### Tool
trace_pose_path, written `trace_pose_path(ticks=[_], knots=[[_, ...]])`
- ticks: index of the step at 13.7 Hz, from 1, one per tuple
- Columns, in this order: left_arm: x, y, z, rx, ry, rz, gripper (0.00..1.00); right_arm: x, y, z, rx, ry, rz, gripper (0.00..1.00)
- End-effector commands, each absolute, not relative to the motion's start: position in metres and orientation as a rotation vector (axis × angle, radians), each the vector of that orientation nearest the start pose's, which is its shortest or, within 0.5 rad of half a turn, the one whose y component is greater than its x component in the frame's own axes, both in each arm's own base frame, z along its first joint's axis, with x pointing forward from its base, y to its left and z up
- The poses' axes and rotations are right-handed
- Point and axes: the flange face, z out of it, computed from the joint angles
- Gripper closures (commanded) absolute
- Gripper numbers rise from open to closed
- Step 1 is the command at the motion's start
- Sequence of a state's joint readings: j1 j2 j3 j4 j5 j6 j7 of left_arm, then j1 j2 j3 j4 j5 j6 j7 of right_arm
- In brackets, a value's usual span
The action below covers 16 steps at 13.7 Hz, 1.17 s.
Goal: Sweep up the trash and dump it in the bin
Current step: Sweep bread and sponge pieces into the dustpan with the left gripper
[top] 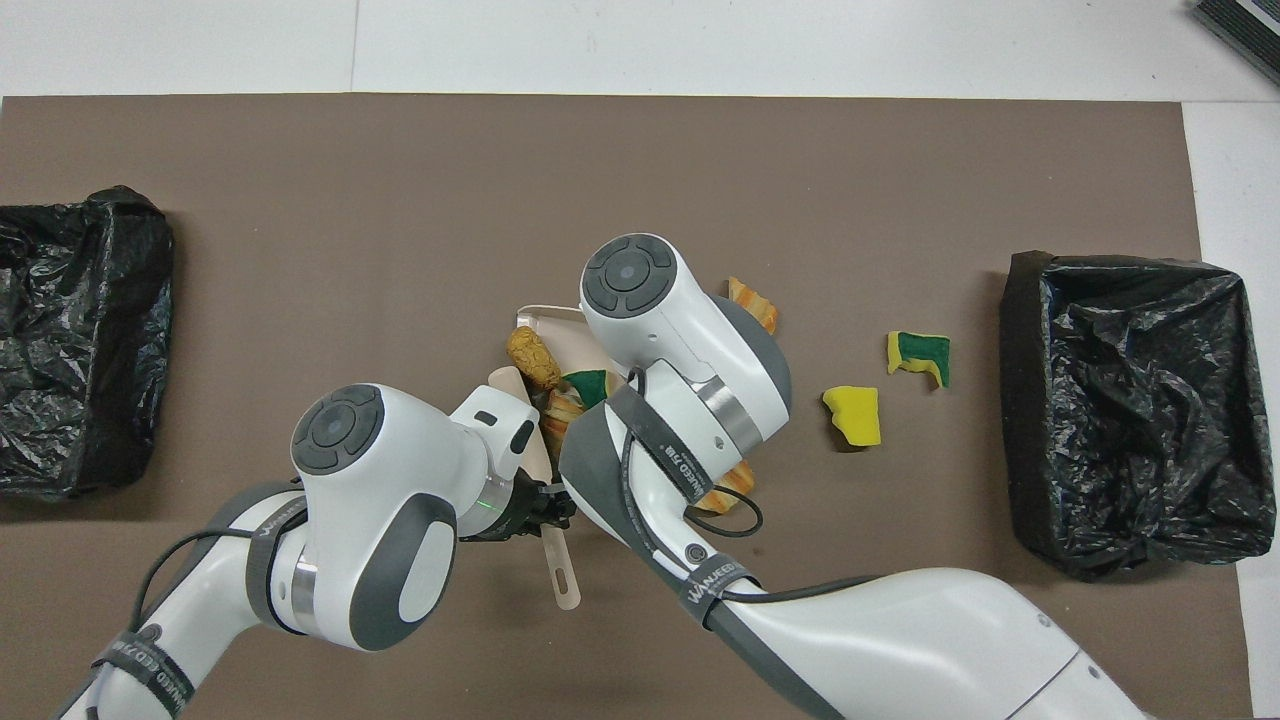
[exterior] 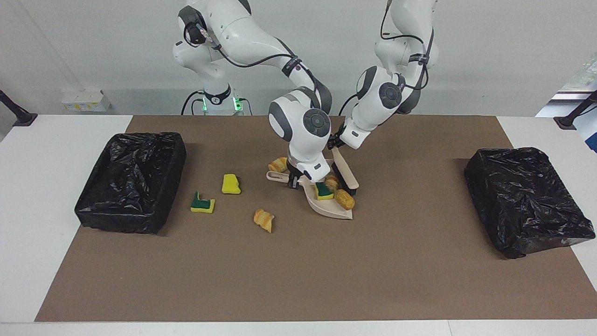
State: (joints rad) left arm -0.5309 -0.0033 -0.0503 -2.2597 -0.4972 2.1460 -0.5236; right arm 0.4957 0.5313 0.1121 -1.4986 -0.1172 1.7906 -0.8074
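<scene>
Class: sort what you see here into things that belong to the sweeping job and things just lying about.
Job:
- brush
- dustpan
- sponge and bread scraps
- black-lined bins

Lying about:
- brown mat
- white box off the mat

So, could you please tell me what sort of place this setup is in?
Most likely a robotics lab, not a kitchen: two robot arms bolted at a white table, a brown mat marking the work area, and staged trash, such as sponge bits, between two bag-lined bins.
</scene>
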Motion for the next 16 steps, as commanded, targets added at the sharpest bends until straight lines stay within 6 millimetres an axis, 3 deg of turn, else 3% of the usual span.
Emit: trace_pose_path(ticks=[1, 4, 6, 9, 12, 14, 16], knots=[[0.422, -0.306, 0.368, -3.373, -0.403, 0.516, 1.0, 0.562, 0.357, 0.33, -2.399, -1.979, 0.284, 1.0], [0.421, -0.298, 0.378, -3.33, -0.301, 0.53, 1.0, 0.565, 0.343, 0.332, -2.373, -1.995, 0.244, 1.0], [0.427, -0.293, 0.402, -3.269, -0.207, 0.565, 1.0, 0.568, 0.339, 0.336, -2.341, -2.029, 0.234, 1.0], [0.433, -0.266, 0.438, -3.232, -0.153, 0.584, 1.0, 0.567, 0.337, 0.336, -2.326, -2.042, 0.24, 1.0], [0.447, -0.216, 0.453, -3.245, -0.11, 0.584, 1.0, 0.568, 0.338, 0.342, -2.326, -2.046, 0.239, 1.0], [0.461, -0.175, 0.451, -3.225, -0.077, 0.56, 1.0, 0.569, 0.333, 0.362, -2.337, -2.045, 0.217, 1.0], [0.472, -0.129, 0.446, -3.237, -0.047, 0.556, 1.0, 0.573, 0.316, 0.388, -2.352, -2.032, 0.216, 1.0]])
